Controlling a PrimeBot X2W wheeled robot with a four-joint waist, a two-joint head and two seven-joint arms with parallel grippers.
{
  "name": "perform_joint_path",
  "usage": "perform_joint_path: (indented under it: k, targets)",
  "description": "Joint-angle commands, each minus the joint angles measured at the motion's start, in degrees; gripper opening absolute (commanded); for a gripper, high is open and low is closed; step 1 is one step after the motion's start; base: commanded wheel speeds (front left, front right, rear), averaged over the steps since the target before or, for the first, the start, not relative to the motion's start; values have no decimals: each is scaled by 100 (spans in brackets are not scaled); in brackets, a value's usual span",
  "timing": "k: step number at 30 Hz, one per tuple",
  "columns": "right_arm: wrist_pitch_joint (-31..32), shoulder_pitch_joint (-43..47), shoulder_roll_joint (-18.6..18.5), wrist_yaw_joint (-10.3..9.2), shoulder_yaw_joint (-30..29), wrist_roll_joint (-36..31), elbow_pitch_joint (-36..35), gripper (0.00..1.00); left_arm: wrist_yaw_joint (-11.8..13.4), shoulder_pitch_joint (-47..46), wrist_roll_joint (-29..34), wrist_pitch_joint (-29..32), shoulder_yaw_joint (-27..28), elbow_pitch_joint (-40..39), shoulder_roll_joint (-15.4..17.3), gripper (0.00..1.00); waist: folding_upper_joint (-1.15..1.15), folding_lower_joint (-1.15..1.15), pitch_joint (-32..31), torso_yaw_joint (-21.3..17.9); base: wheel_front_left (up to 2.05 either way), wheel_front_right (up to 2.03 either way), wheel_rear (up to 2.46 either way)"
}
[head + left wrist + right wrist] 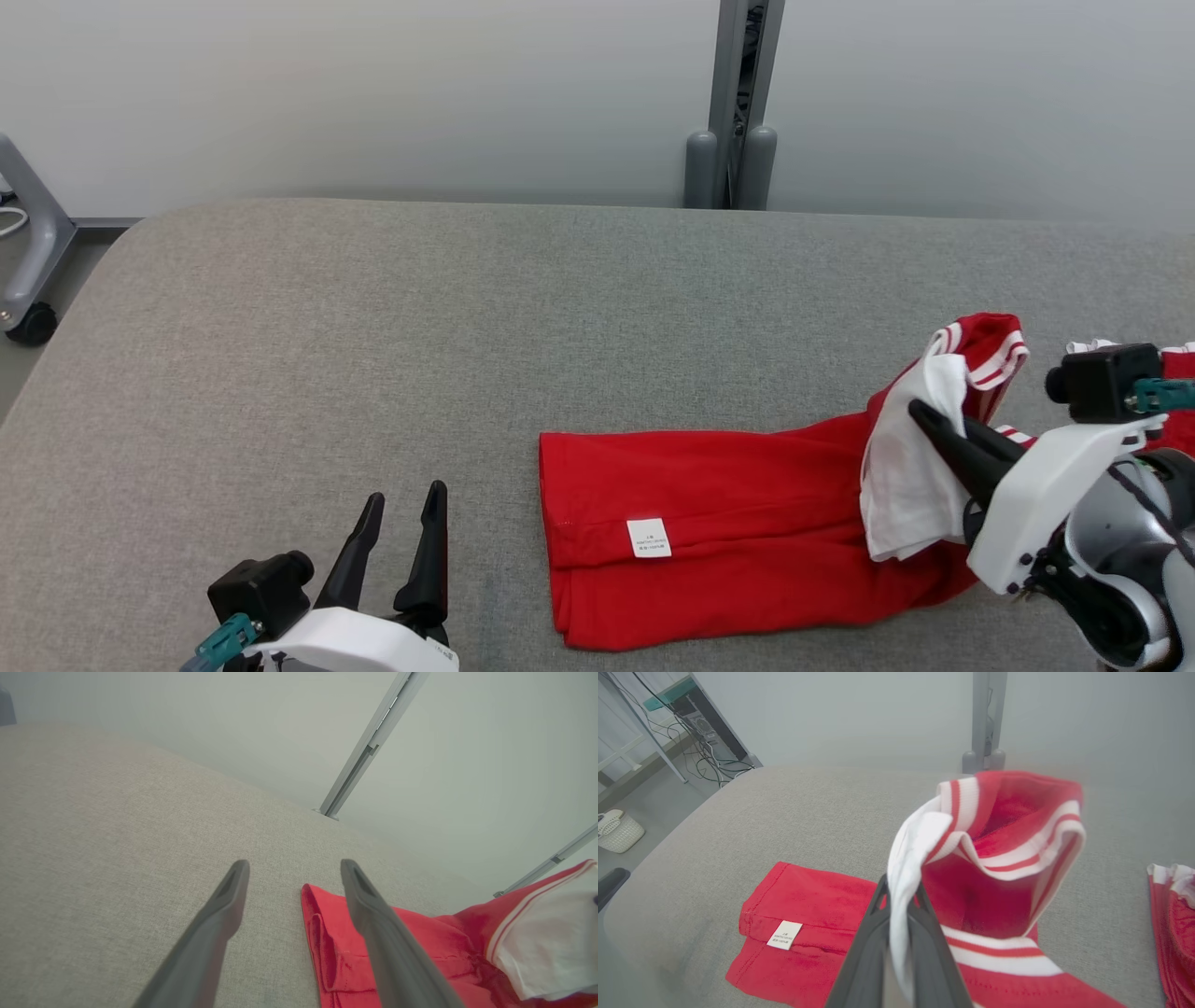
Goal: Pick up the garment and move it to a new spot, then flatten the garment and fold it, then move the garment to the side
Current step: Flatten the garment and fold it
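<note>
My right claw (920,411) is clamped tight on a white fold of the red garment (728,541), holding that striped end up off the grey padded tabletop (373,327). The rest lies flat along the near edge, toward the right corner, white tag (649,539) facing up. My left claw (403,499) hangs wide open by the near edge, just left of the hem.
</note>
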Motion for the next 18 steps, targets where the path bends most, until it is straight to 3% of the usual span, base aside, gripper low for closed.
perform_joint_path:
  k: [1,10,18]
  targets:
    - [33,-18,31,1,72,-34,-64,0,-33,1,-9,-30,26,10,0,100,0,0,-14,35,0,0,0]
    - [142,-390,454,2,1054,-227,193,0,-144,-21,2,-48,27,98,-132,100,0,0,-63,301,0,0,0]
    - [-9,-856,866,2,1606,-562,1249,0,-280,-102,57,-58,-18,262,-338,100,0,0,-87,654,0,0,0]
